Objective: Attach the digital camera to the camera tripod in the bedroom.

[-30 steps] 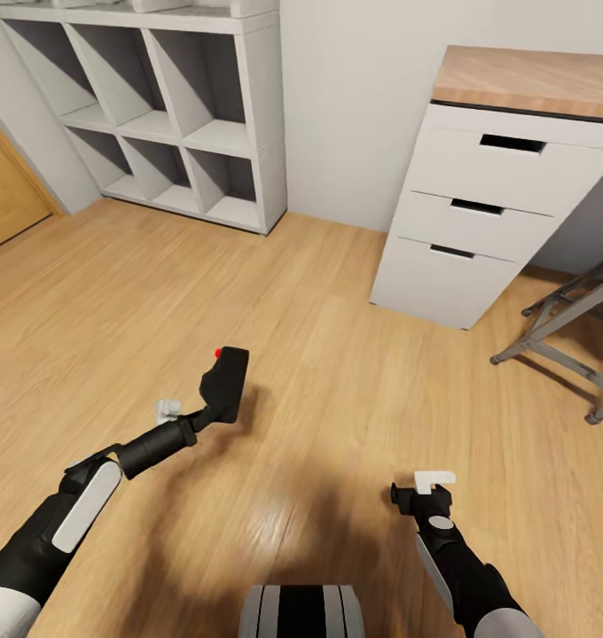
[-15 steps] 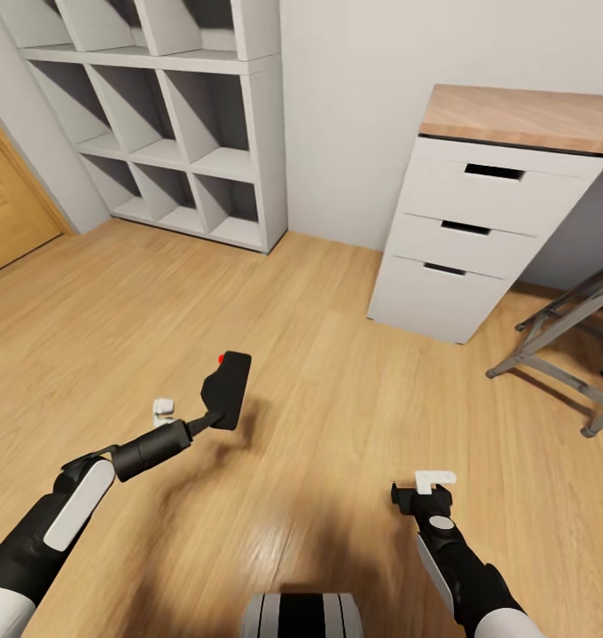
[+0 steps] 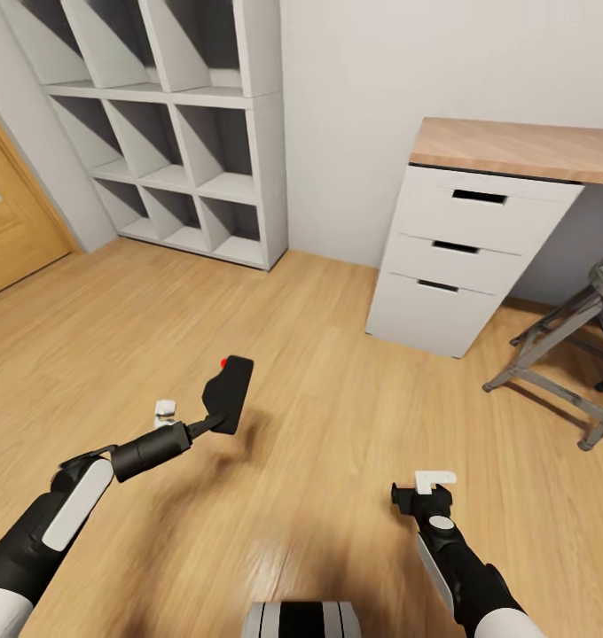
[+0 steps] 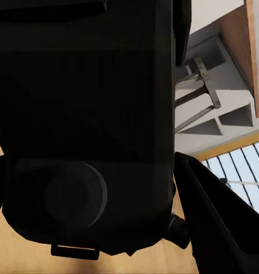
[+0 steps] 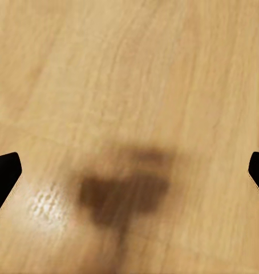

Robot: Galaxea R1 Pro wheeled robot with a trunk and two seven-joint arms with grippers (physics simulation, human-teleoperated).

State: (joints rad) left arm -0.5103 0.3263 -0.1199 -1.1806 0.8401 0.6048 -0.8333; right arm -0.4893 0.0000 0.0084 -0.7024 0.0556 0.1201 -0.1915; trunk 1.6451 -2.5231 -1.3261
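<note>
The digital camera (image 3: pixel 230 392), matte black with a red button on top, hangs over the light wood floor, and my left gripper (image 3: pixel 215 416) is shut on its lower end. In the left wrist view the camera's black body (image 4: pixel 84 125) sits very close, with one dark finger (image 4: pixel 221 220) beside it. My right gripper (image 3: pixel 423 494) hovers low over the floor at the front right. Its jaws stand open with nothing between them, and bare floor shows between its fingertips (image 5: pixel 3 178). The camera tripod is out of view.
A white cube shelf (image 3: pixel 195 151) stands against the back wall at left, beside a wooden door (image 3: pixel 9 221). A white drawer unit with a wood top (image 3: pixel 461 257) stands at right. A low grey metal stool is beside it.
The head view has shifted, so the shelf, drawers and stool sit lower in the picture. Both arms keep their pose, and the left gripper still holds the camera.
</note>
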